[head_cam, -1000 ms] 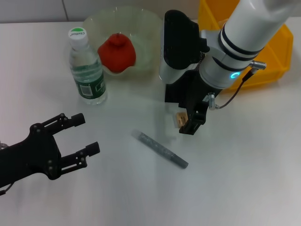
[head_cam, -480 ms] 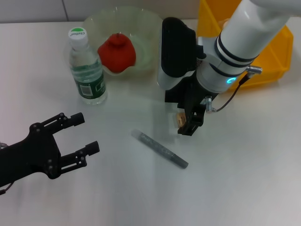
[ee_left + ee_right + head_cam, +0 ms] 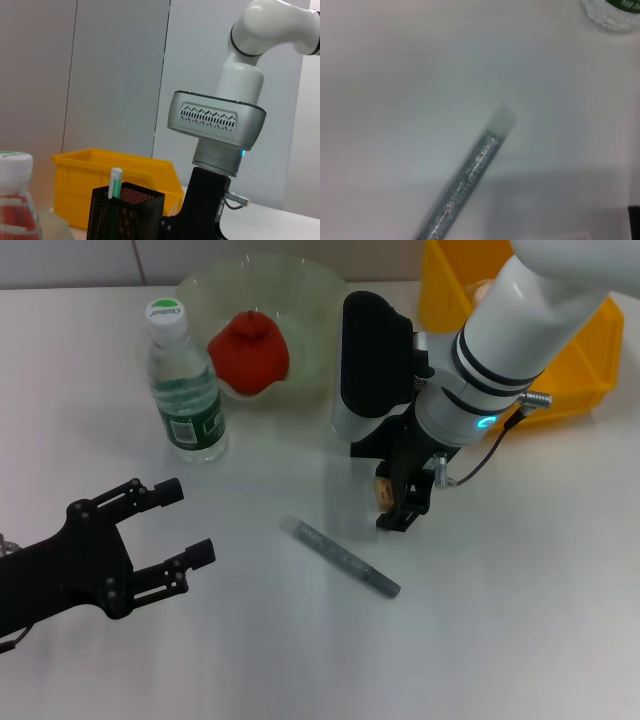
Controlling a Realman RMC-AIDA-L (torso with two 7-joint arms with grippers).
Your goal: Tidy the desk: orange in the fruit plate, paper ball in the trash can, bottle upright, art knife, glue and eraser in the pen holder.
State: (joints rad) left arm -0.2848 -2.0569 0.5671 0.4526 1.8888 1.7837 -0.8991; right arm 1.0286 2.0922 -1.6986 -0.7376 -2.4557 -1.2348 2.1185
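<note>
Two grippers show in our head view. Our right gripper (image 3: 398, 502) hangs near the middle of the frame, pointing down at the white desk (image 3: 520, 620), its jaws open and a small tan eraser (image 3: 383, 492) at its fingertips. Just behind it, partly hidden by the arm, stands the black mesh pen holder (image 3: 126, 212) (the left wrist view shows it better, with a pale green-capped stick upright inside). Our left gripper (image 3: 180, 525) sits at the lower left of the frame, fingers spread apart and holding nothing.

A grey glittery glue stick (image 3: 339, 556) lies flat on the desk below and left of the right gripper, slanting toward the lower right, near the eraser but apart from it. At the upper left the water bottle (image 3: 183, 385) stands upright, and beside it the glass fruit plate (image 3: 310, 300) holds the orange (image 3: 248, 353). A yellow bin (image 3: 585, 370) fills the upper right corner.
</note>
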